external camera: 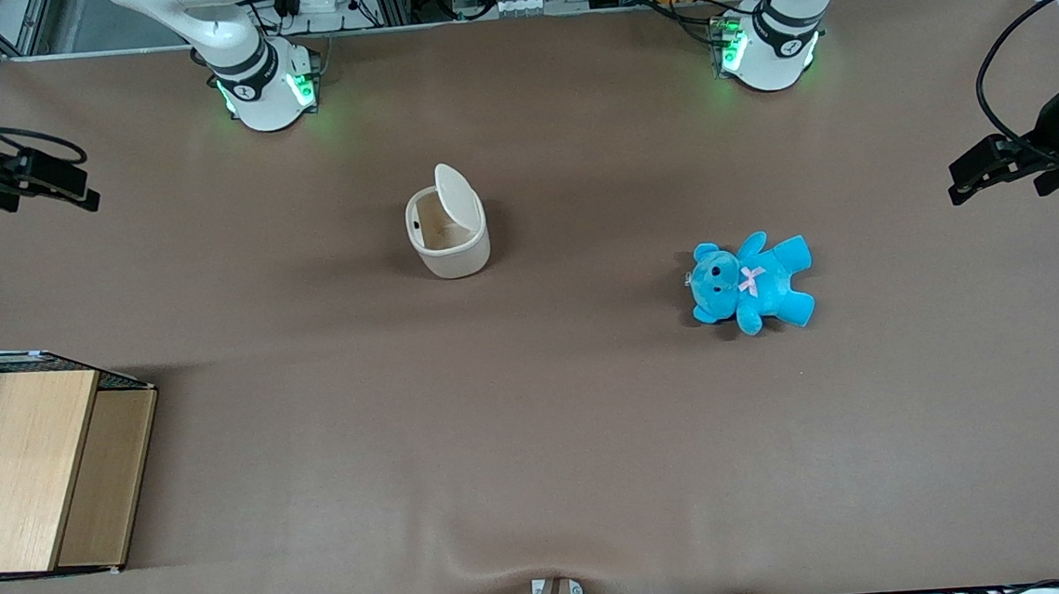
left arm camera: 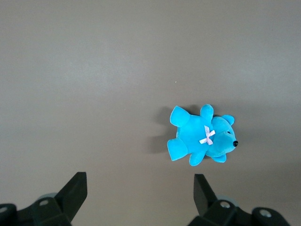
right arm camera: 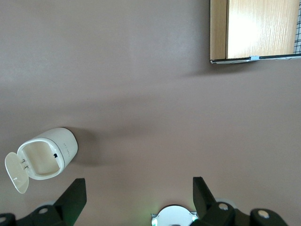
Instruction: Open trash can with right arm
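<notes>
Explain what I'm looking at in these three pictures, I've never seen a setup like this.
Two white robot arms are bolted to a brown table. One picture looks down from the front; the other two come from cameras on each arm's wrist. The working right arm's black two-finger gripper hangs at its own end of the table, open, holding nothing. A small cream-white plastic trash can stands mid-table with its flip lid raised. A bright blue teddy bear lies toward the parked arm's end. A wooden box with wire mesh sits near the front camera.
</notes>
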You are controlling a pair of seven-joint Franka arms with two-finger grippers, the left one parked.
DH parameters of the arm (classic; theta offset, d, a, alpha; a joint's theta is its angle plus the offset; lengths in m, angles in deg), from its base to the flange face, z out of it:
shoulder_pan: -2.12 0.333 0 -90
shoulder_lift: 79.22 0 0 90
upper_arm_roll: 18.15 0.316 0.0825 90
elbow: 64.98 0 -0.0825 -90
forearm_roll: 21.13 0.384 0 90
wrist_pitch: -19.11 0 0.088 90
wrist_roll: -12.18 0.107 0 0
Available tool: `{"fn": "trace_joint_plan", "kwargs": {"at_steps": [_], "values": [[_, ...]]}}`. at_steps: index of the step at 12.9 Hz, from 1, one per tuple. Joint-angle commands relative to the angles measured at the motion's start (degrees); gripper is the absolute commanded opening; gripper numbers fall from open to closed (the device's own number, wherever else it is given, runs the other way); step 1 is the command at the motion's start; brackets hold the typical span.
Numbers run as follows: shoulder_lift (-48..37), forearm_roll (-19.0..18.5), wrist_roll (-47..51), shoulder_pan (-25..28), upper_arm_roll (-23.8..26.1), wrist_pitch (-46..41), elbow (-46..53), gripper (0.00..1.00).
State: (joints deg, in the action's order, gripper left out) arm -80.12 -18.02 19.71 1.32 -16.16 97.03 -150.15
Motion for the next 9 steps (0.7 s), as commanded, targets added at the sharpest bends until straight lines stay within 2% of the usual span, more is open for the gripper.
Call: {"fn": "trace_joint_plan", "kwargs": {"at_steps": [1, 9], "values": [[-1.8, -1.4, -0.4, 0.1, -0.1, 2.7, -3.1, 1.0], [-0.7, -4.1, -1.2, -0.2, -0.2, 5.5, -1.6, 1.0]]}}
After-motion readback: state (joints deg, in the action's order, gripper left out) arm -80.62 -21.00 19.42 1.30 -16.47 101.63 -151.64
